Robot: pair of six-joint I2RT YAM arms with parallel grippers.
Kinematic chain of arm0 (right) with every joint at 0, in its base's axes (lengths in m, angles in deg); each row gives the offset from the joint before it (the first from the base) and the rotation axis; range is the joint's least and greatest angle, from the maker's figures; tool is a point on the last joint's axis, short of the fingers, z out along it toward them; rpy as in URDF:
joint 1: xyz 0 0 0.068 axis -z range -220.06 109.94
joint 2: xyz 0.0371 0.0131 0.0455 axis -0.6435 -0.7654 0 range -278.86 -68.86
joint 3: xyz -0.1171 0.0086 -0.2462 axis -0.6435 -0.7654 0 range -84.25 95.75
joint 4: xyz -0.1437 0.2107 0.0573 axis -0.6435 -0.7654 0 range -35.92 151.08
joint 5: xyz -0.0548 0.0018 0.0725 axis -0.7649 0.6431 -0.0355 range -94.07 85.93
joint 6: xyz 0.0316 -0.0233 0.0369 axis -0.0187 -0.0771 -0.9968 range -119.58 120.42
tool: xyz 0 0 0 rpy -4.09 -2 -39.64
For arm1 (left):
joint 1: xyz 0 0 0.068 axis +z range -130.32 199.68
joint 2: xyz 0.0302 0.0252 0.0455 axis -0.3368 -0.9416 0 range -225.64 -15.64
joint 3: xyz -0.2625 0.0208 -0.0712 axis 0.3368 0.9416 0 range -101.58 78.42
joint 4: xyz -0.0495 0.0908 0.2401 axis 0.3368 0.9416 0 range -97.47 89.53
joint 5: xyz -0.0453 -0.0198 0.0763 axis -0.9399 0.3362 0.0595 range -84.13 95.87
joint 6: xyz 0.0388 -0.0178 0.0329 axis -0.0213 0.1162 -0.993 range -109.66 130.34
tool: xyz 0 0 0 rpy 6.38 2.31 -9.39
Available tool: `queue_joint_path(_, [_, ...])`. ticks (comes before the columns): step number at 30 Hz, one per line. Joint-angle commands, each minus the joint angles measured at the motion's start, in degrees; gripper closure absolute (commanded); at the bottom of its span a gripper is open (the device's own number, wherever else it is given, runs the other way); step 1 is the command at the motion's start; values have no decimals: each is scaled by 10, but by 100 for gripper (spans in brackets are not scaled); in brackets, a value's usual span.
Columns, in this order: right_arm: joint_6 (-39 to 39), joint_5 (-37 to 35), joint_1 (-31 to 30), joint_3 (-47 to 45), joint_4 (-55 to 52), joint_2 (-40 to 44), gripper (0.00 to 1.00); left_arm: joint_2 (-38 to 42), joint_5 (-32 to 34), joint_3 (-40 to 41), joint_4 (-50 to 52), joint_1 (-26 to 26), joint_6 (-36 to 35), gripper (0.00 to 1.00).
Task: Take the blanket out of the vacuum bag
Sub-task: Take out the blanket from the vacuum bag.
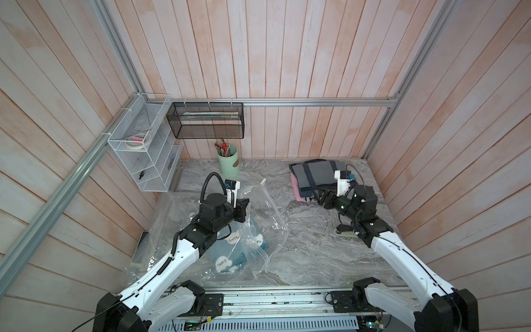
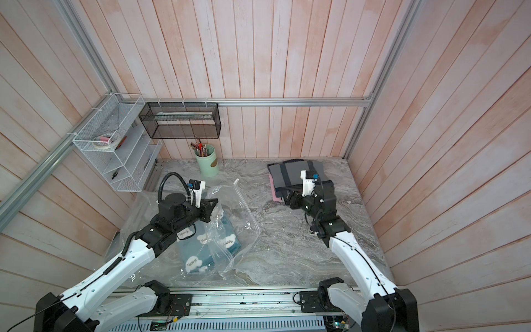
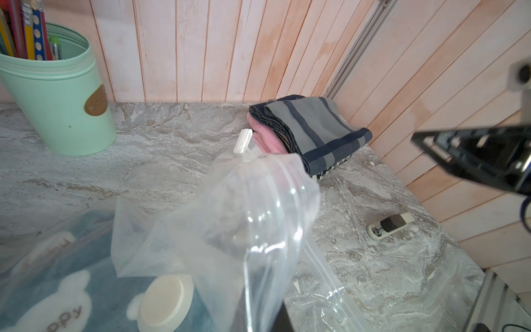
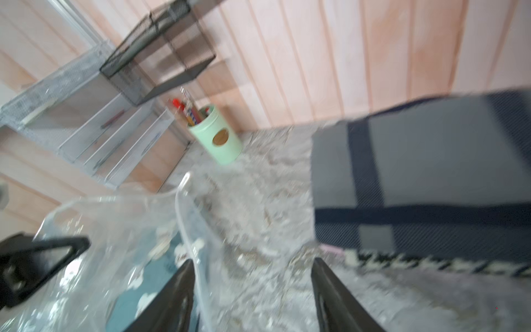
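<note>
Vacuum bag pinched in left claw, right claw gapes empty, blanket inside.

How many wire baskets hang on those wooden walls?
2. A white wire rack hangs in the far left corner; a black mesh basket hangs beside it on the back wall. I see no others.

A robotics test cell dressed as a home desk corner is shown. Plank wall panels are framed in aluminium profile. A white wire shelf and a black mesh basket are zip-tied on. A pencil cup is set on the marble-patterned tabletop. The left arm and right arm are mounted on a slotted rail.
</note>
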Motion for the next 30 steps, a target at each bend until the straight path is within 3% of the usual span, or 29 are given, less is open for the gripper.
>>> queue_joint_path(1, [-77, -10, -105, -56, 21, 52, 35, 21, -21, 21, -20, -2, 17, 100])
queue_joint_path(5, [-110, -66, -221, -80, 7, 65, 36, 31, -9, 41, -26, -5, 12, 100])
queue_joint_path(12, [-146, -81, -316, -81, 79, -2, 36, 29, 10, 37, -5, -6, -1, 100])
queue_joint_path(18, [-156, -43, -326, -45, 188, -166, 36, 54, 15, 29, 9, -11, 3, 100])
queue_joint_path(23, [-99, -43, -327, 61, 136, -315, 36, 66, 11, 21, 31, -13, 5, 100])
queue_joint_path(30, [-116, 13, -327, 93, 154, -429, 39, 70, 17, 17, 45, -14, -1, 100])
